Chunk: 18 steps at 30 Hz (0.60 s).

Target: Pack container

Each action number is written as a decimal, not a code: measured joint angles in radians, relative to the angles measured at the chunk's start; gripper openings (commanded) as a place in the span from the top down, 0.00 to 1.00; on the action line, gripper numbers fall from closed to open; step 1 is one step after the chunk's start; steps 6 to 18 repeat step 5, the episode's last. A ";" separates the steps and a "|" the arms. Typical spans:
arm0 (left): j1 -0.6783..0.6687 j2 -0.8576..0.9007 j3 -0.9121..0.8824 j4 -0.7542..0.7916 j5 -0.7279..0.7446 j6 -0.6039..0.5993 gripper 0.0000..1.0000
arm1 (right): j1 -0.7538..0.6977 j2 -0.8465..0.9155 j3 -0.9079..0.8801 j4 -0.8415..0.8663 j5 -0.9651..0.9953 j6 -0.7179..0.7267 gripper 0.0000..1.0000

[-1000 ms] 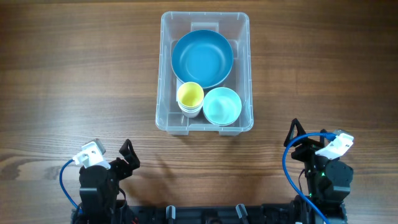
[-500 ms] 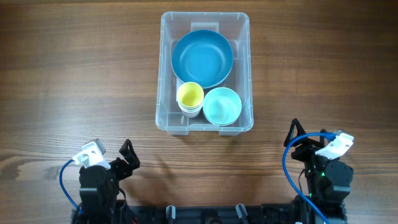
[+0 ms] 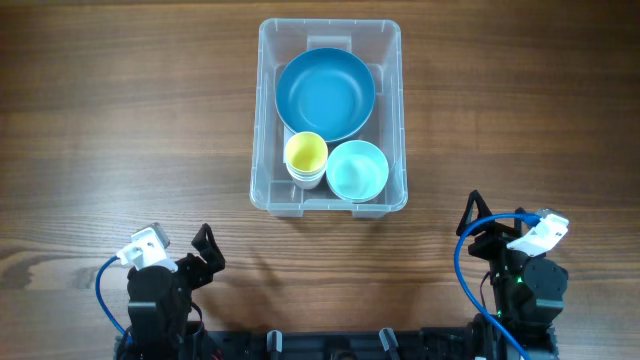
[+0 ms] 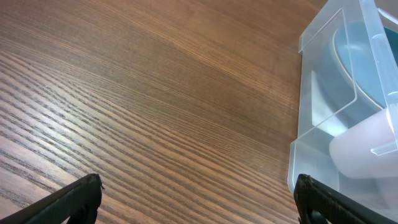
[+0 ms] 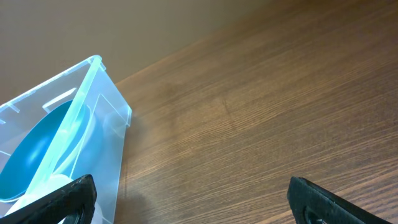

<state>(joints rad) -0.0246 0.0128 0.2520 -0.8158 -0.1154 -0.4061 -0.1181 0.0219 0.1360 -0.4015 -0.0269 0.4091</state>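
Observation:
The clear rectangular container (image 3: 265,120) stands at the table's far middle. Inside it lie a large blue bowl (image 3: 325,95), a yellow cup (image 3: 305,155) stacked in a white one, and a small pale turquoise bowl (image 3: 357,170). My left gripper (image 3: 205,250) rests near the front left edge, open and empty. My right gripper (image 3: 472,222) rests near the front right edge, open and empty. The left wrist view shows the container's corner (image 4: 311,124) at right between wide jaws (image 4: 199,202). The right wrist view shows the container (image 5: 106,112) at left, jaws (image 5: 193,202) wide apart.
Bare wood-grain table (image 3: 120,120) surrounds the container on all sides. Blue cables loop at both arm bases near the front edge.

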 measured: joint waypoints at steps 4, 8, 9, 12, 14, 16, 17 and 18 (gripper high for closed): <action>0.000 0.000 0.000 0.000 0.000 0.000 0.00 | 0.000 0.000 0.000 0.000 0.000 0.000 0.00; 0.000 0.000 0.000 0.000 0.000 0.000 0.00 | 0.000 0.000 0.000 0.000 0.000 0.000 0.00; 0.000 0.000 0.000 0.000 0.000 0.000 0.00 | 0.000 0.000 0.000 0.000 0.000 0.000 0.00; 0.000 0.000 0.000 0.000 0.000 0.000 0.00 | 0.000 0.000 0.000 0.000 0.000 0.000 0.00; 0.000 0.000 0.000 0.000 0.000 0.000 0.00 | 0.000 0.000 0.000 0.000 0.000 0.000 0.00; 0.000 0.000 0.000 0.000 0.000 0.000 0.00 | 0.000 0.000 0.000 0.000 0.000 0.000 0.00; 0.000 0.000 0.000 0.000 0.000 0.000 0.00 | 0.000 0.000 0.000 0.000 0.000 0.000 0.00; 0.000 0.000 0.000 0.000 0.000 0.000 0.00 | 0.000 0.000 0.000 0.000 0.000 0.000 0.00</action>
